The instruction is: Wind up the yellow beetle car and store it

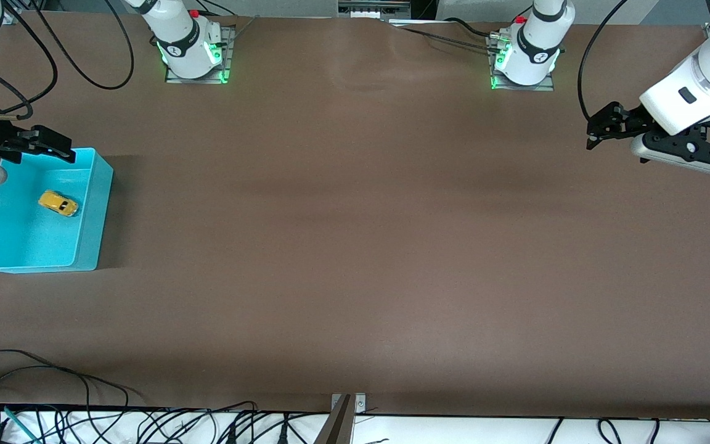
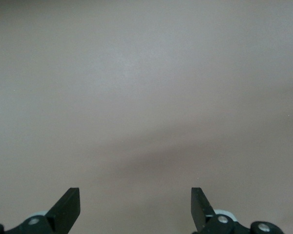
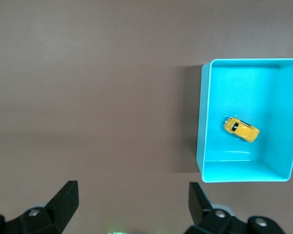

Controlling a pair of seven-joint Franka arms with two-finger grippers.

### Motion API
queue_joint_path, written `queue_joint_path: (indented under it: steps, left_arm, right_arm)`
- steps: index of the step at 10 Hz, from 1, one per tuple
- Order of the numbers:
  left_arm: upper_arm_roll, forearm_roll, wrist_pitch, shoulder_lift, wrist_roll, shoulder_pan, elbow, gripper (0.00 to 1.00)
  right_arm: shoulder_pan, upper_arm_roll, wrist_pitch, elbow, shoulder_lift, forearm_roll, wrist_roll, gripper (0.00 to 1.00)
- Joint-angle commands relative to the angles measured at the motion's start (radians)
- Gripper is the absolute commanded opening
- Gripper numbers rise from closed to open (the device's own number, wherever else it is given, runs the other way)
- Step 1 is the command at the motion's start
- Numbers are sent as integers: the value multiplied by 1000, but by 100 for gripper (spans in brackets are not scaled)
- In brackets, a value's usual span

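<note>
Fingers [image 2: 68, 207] of the left gripper [image 1: 595, 132] stand wide apart with nothing between them, held in the air over bare brown bench [image 1: 355, 246] at the left arm's end; the left wrist view shows only that plain surface [image 2: 146, 97] under the gripper [image 2: 136, 209]. The right gripper [image 1: 53, 148] also has its fingers [image 3: 66, 200] spread apart and empty, and it hovers over the farther rim of a turquoise rectangular plastic bin [image 1: 99, 209] at the right arm's end of the bench. In the front view this bin sits at about nine o'clock, the left gripper at about two o'clock.

One small yellow beetle car [image 1: 58, 203] with a rounded body and dark windows lies on the floor of the bin, set slantwise, closer to the farther wall than to the nearer one and clear of every wall. In the right wrist view the car [image 3: 241, 129] shows inside the bin [image 3: 205, 122], well apart from the gripper [image 3: 134, 204]. Nothing covers the bin's open top.

Counted: one car, one bin, two grippers.
</note>
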Motion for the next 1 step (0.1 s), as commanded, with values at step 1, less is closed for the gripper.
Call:
queue_joint_path:
  steps: [1]
  left_arm:
    - [-1,14,-5,11,-11,-1,27,100]
  right_arm:
    - [-7,5,-1,-23,-24,15,16,100]
